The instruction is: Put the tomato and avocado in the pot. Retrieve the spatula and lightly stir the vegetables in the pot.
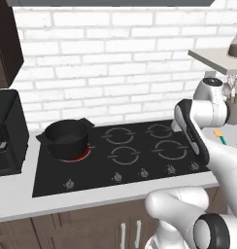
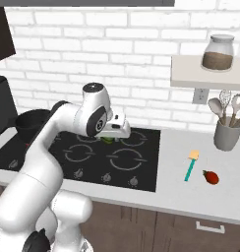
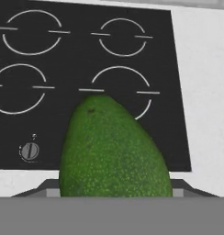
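Hand view shows a green avocado (image 3: 114, 149) up close, pinched in the gripper (image 3: 114, 190), whose finger tips are mostly hidden behind the fruit, so the grasp is judged from how the fruit sits. Below it lies the black cooktop (image 3: 63, 114) with four ring burners and a control knob (image 3: 30, 151). In the right base view, the white arm holds the avocado above the middle of the cooktop, well apart from the black pot (image 1: 66, 137), which sits on the red-glowing leftmost burner. On the counter to the right, the teal-handled spatula (image 2: 191, 165) lies just beside the tomato (image 2: 210, 177). The step in hand looks like carrying the avocado to the pot; next, the arm needs to swing left, centre over the pot's mouth and release.
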### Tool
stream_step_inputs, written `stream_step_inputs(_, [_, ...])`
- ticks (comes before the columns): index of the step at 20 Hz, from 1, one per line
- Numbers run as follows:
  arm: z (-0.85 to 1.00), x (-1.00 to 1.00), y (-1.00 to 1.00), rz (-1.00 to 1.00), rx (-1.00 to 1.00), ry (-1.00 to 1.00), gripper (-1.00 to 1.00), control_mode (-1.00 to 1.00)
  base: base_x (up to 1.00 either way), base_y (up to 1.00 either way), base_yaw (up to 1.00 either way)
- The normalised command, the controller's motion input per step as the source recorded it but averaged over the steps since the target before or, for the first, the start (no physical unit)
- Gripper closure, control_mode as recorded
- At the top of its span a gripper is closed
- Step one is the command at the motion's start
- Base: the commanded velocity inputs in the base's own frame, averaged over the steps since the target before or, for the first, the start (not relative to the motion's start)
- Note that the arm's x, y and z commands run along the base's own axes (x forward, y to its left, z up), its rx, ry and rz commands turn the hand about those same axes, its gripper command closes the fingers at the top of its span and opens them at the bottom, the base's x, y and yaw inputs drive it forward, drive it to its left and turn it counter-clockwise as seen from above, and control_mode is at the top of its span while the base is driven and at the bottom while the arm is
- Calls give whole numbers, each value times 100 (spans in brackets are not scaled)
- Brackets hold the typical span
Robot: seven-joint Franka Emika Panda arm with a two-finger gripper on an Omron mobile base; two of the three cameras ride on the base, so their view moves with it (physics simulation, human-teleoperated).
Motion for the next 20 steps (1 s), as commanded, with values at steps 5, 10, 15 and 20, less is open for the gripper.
stream_step_inputs(5, [1, 0, 51, 1, 0, 0, 100, -100, 0, 0, 0])
stream_step_inputs(10, [0, 0, 0, 0, 0, 0, 100, 100, 0, 58, 0])
stream_step_inputs(15, [0, 0, 0, 0, 0, 0, 100, 100, 0, 100, 0])
stream_step_inputs(20, [0, 0, 0, 0, 0, 0, 100, 100, 14, 94, 0])
